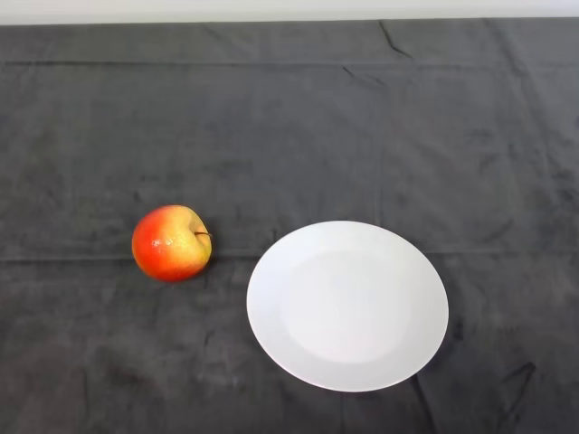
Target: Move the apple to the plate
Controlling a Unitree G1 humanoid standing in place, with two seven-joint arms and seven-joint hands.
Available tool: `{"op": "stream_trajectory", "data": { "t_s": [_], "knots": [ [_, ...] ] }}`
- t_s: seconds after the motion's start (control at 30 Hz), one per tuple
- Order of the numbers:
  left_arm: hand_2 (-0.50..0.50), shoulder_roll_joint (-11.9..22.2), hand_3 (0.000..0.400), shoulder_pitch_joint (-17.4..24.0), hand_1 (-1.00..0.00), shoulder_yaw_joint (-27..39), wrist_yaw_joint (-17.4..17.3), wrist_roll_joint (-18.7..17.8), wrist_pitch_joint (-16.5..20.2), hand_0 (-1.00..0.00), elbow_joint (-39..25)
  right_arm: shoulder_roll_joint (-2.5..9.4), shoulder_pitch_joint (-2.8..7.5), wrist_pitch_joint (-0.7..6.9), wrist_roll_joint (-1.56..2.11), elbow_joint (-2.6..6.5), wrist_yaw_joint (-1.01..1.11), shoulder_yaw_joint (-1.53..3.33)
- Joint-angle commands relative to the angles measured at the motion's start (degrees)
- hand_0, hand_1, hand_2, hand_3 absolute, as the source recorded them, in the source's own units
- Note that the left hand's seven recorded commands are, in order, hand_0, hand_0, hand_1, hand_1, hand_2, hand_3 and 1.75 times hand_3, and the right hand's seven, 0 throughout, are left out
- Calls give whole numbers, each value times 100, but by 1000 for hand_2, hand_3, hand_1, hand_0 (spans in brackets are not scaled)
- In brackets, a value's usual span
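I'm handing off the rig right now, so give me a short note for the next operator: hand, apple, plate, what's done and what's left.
Hand: the left hand is not in view; no part of the robot shows in the head view.
Apple: sits on the cloth, to the left of the plate and apart from it, stem pointing toward the plate.
Plate: white, with nothing on it, on the cloth right of the apple.
Done: nothing yet; the apple is not on the plate.
Left: bring the left hand in, grasp the apple, carry it right and set it on the plate.
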Motion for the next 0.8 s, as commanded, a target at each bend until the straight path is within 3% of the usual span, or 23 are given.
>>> {"op": "stream_trajectory", "data": {
  "t_s": [0.03, 0.47, 0.8],
  "knots": [
    [0, -19, 0, -250, 0, 72, -71, 187, -107, 0, 152, -141, -80, -25, 86, 34, 44, -87],
    [0, -178, 0, -410, 0, -171, 71, 553, -235, 0, 121, -140, -80, -25, 84, 32, 44, -88],
    [0, -640, 0, -721, 0, -786, 564, 1301, -457, 0, -62, -137, -77, -26, 84, 27, 42, -89]
  ]
}}
